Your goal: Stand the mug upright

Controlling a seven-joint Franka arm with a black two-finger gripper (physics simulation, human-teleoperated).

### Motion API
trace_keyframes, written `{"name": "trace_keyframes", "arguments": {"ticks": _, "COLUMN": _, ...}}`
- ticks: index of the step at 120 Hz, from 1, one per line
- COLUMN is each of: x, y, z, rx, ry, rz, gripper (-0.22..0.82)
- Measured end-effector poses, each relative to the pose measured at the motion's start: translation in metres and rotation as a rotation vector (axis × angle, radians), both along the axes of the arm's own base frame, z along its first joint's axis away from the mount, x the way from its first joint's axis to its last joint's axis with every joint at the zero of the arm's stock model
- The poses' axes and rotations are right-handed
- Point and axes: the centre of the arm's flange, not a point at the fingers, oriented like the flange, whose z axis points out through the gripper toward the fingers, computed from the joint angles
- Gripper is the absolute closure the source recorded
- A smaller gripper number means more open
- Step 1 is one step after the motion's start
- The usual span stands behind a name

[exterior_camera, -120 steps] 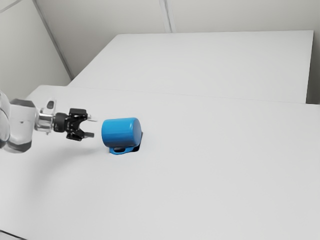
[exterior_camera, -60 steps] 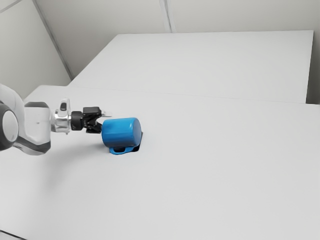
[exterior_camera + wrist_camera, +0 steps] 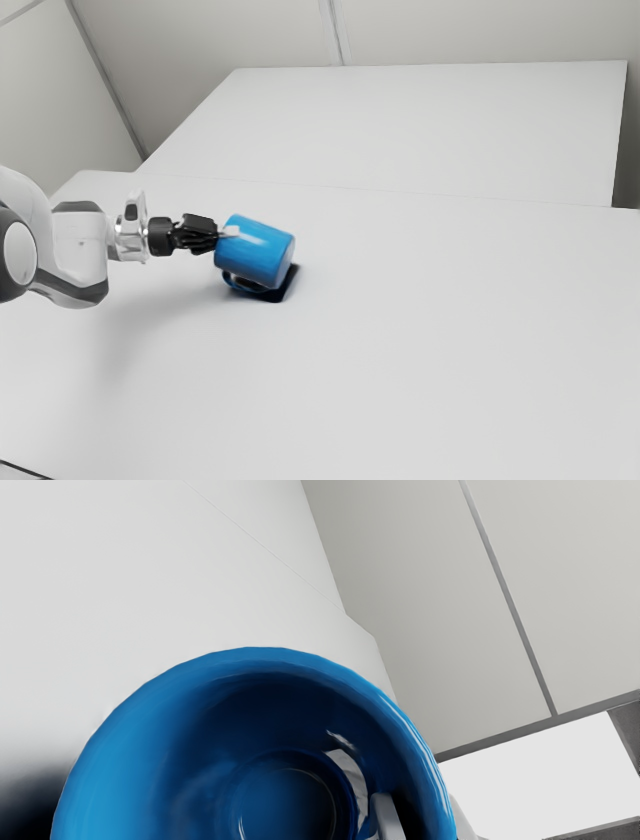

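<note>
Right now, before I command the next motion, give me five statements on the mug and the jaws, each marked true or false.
1. The mug has its open rim toward the jaws. True.
2. The mug stands upright on its base. False: it is tipped over, well off upright.
3. One fingertip is inside the mug, the other outside. True.
4. The jaws are spread wide, clear of the mug. False: they are shut on its wall at the rim.
5. The handle is on the mug's lower side, toward the table. True.
</note>
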Motion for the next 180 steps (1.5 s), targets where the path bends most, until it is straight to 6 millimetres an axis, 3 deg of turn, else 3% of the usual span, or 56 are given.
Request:
{"name": "trace_keyframes", "arguments": {"ticks": 24, "x": 0.001, "y": -0.003, "z": 0.004, "rx": 0.007, "ry": -0.031, "rz": -0.016, "gripper": 0.76}}
{"name": "trace_keyframes", "arguments": {"ticks": 36, "x": 0.011, "y": -0.01, "z": 0.037, "rx": 0.059, "ry": -0.094, "rz": -0.049, "gripper": 0.78}}
{"name": "trace_keyframes", "arguments": {"ticks": 50, "x": 0.021, "y": -0.018, "z": 0.083, "rx": 0.259, "ry": -0.133, "rz": -0.159, "gripper": 0.79}}
{"name": "trace_keyframes", "arguments": {"ticks": 72, "x": 0.034, "y": -0.034, "z": 0.108, "rx": 0.623, "ry": -0.09, "rz": -0.326, "gripper": 0.79}}
{"name": "trace_keyframes", "arguments": {"ticks": 85, "x": 0.047, "y": -0.053, "z": 0.139, "rx": 0.83, "ry": -0.094, "rz": -0.415, "gripper": 0.79}}
{"name": "trace_keyframes", "arguments": {"ticks": 96, "x": 0.048, "y": -0.058, "z": 0.149, "rx": 0.963, "ry": -0.041, "rz": -0.436, "gripper": 0.79}}
{"name": "trace_keyframes", "arguments": {"ticks": 112, "x": 0.044, "y": -0.092, "z": 0.169, "rx": 1.167, "ry": 0.04, "rz": -0.476, "gripper": 0.79}}
{"name": "trace_keyframes", "arguments": {"ticks": 130, "x": 0.026, "y": -0.13, "z": 0.171, "rx": 1.283, "ry": 0.139, "rz": -0.451, "gripper": 0.79}}
{"name": "trace_keyframes", "arguments": {"ticks": 149, "x": -0.002, "y": -0.175, "z": 0.142, "rx": 1.314, "ry": 0.235, "rz": -0.408, "gripper": 0.79}}
{"name": "trace_keyframes", "arguments": {"ticks": 163, "x": -0.023, "y": -0.207, "z": 0.133, "rx": 1.313, "ry": 0.281, "rz": -0.359, "gripper": 0.79}}
{"name": "trace_keyframes", "arguments": {"ticks": 180, "x": -0.051, "y": -0.206, "z": 0.122, "rx": 1.288, "ry": 0.366, "rz": -0.243, "gripper": 0.79}}
